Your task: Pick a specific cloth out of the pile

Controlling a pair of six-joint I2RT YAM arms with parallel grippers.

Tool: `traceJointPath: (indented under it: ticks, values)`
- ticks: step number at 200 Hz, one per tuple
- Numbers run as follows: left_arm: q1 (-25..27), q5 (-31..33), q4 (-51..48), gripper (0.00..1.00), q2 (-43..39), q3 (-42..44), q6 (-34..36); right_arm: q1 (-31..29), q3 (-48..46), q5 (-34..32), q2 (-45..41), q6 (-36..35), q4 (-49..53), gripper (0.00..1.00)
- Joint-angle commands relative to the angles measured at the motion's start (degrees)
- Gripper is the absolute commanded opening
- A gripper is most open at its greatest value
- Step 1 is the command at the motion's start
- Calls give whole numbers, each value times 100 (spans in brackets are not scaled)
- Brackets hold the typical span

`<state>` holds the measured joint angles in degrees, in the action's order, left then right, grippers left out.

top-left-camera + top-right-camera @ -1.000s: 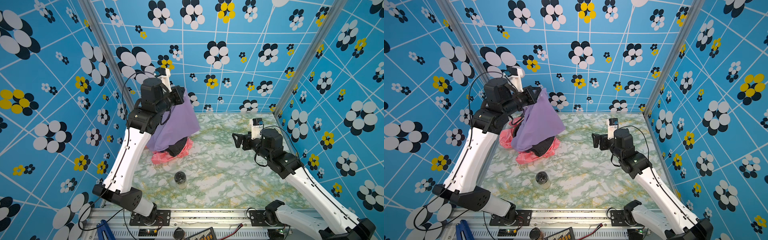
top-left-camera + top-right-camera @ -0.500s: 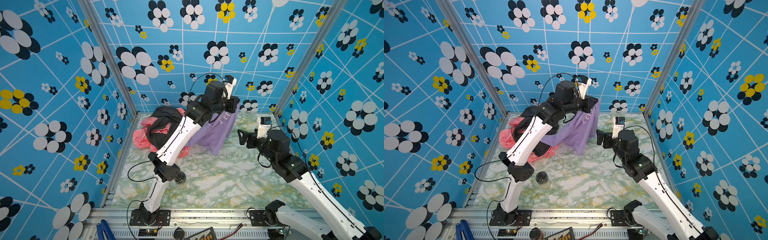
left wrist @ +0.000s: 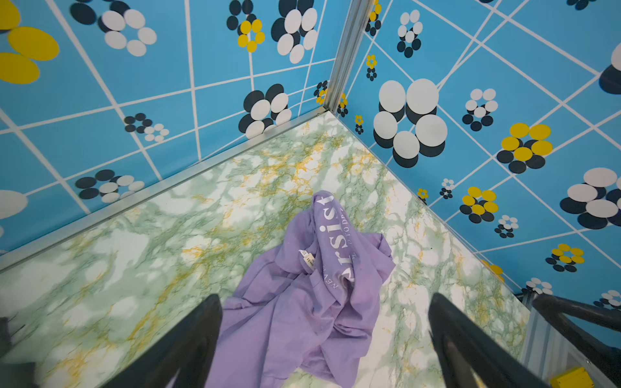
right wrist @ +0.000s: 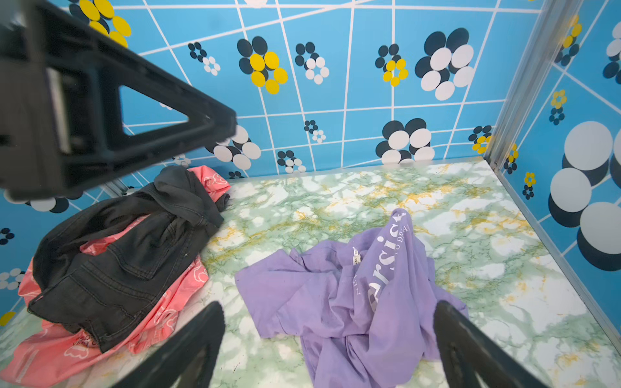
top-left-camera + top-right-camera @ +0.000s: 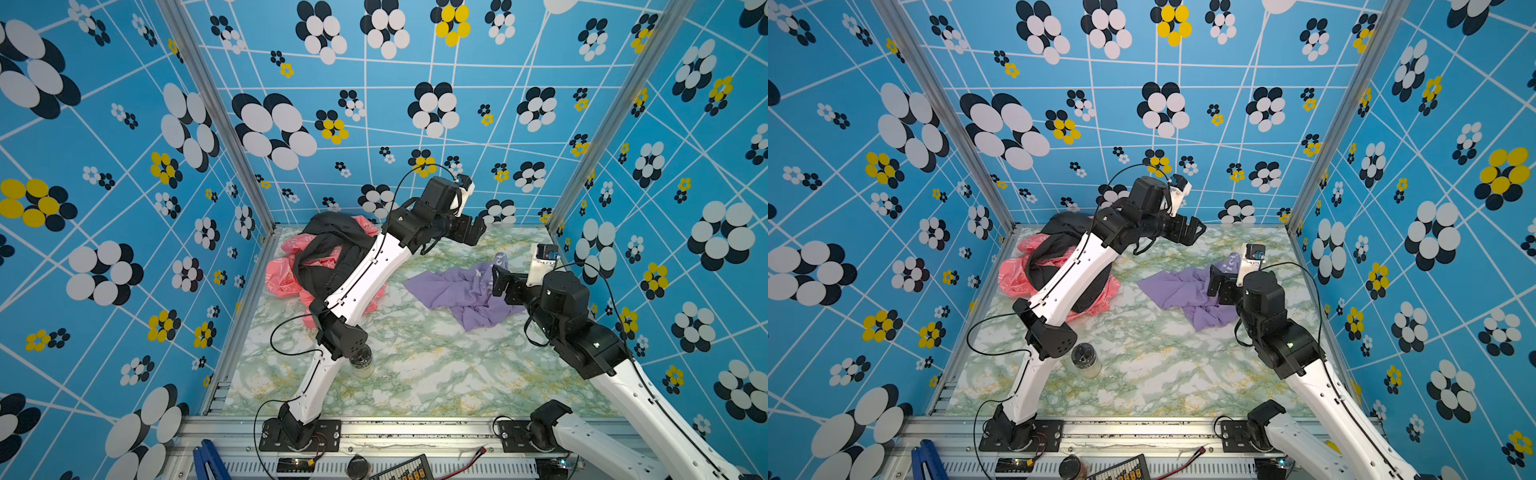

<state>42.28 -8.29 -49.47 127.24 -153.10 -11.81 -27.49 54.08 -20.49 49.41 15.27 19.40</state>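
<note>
Left end effector (image 3: 324, 299) and right end effector (image 4: 329, 304) gape wide.

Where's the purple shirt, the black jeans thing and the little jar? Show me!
Lilac-purple thin fabric cloth with white lettering (image 5: 453, 291): in a top view, on its flat middle.
Black denim-like garment (image 4: 117, 262): right wrist view, on its stitched panel.
Small clear jar with dark lid (image 5: 1083, 354): in a top view, on its lid.

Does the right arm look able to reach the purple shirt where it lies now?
Probably yes. The purple shirt lies alone on the table, apart from the pile. The right arm hangs over its edge, jaws open; the left arm is raised clear, farther back.
</note>
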Motion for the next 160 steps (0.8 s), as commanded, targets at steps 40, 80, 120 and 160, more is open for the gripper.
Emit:
traceJointPath:
  ticks: [40, 80, 120, 160]
  values:
    - [-470, 552, 1479, 99, -2833, 3971, 230, -52, 119, 667, 843, -82, 310, 99]
    - [-1165, 407, 2419, 99, -4451, 6277, -152, -185, 255, 836, 1520, -206, 577, 99]
    - [-1832, 79, 2458, 99, -5462, 7559, -211, -424, 371, 963, 2305, -294, 679, 99]
    - [-2238, -100, 2347, 99, -5928, 8228, -311, -511, 615, 989, 3134, -184, 934, 99]
